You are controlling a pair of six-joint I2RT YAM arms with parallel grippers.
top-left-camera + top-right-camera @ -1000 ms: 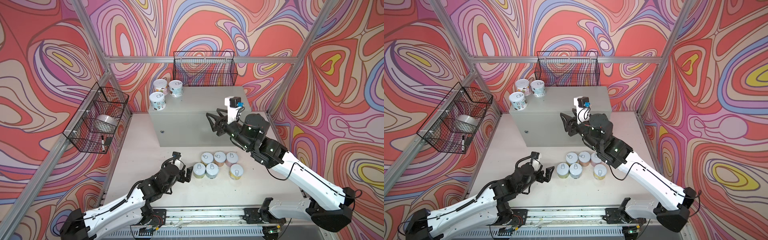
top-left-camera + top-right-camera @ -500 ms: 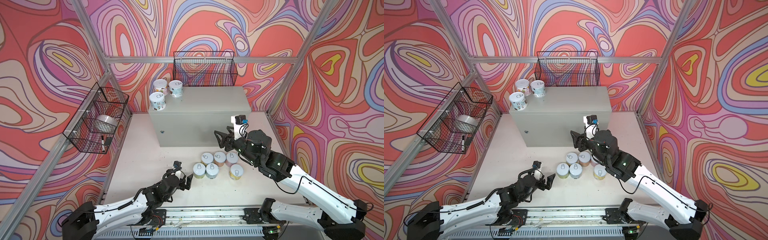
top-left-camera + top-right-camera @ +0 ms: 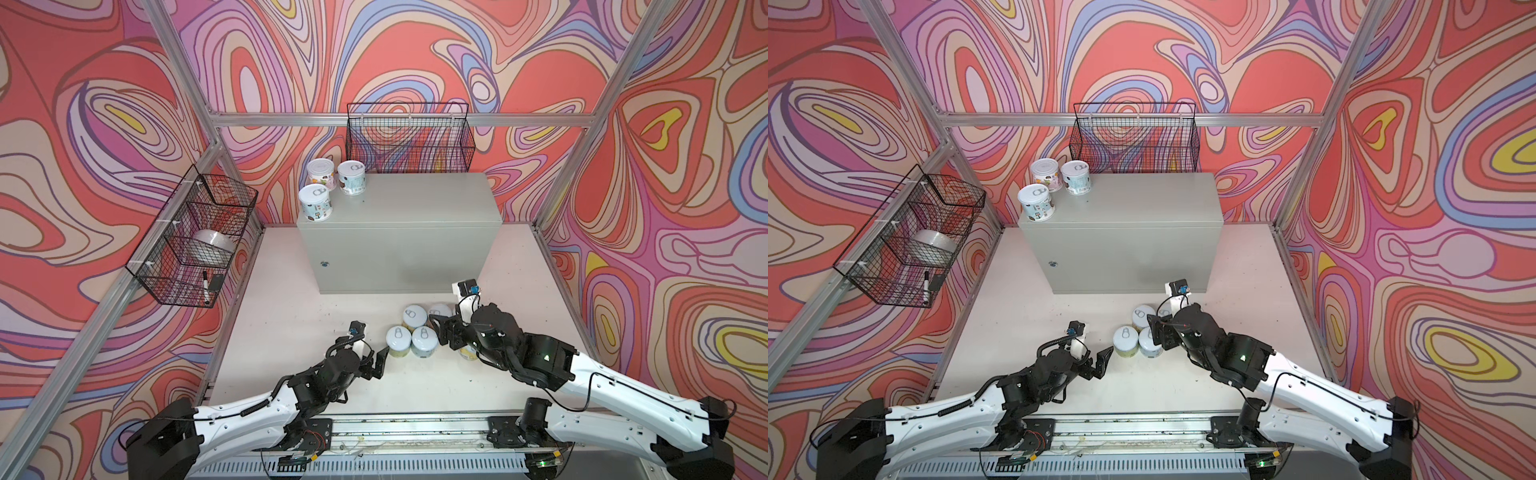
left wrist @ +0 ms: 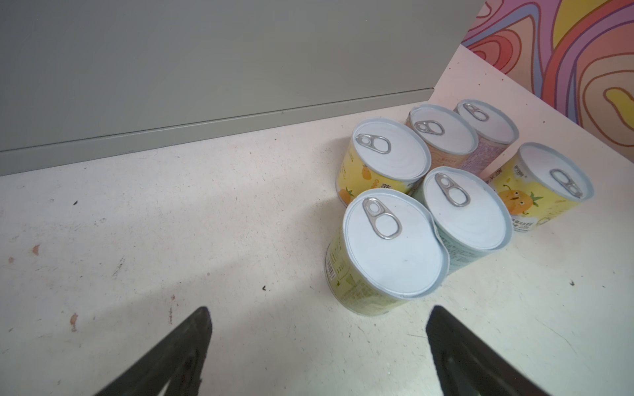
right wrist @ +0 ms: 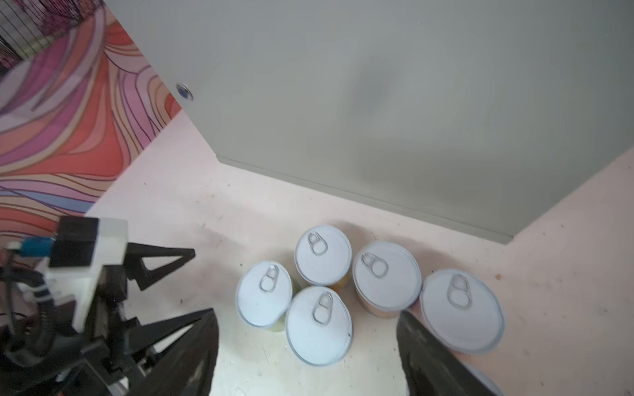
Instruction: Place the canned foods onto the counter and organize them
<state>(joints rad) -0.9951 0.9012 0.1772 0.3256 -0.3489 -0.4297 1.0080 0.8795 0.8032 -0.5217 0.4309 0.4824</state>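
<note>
Right wrist view: right gripper (image 5: 305,312) spread, empty, over a near can (image 5: 319,325). Left gripper (image 4: 319,308) likewise spread, empty. Straddle one can squarely, clear of neighbours (image 5: 387,274), before closing.

Floor cans (image 4: 463,209) sit packed tight except the yellow one at front right, so I get no finger gap inside the pack, only outer sides; the counter (image 3: 399,249) front stands close behind. Counter top is bare right of three cans (image 3: 316,201) in its back-left corner, wire basket (image 3: 409,137) hanging along its back edge.
</note>
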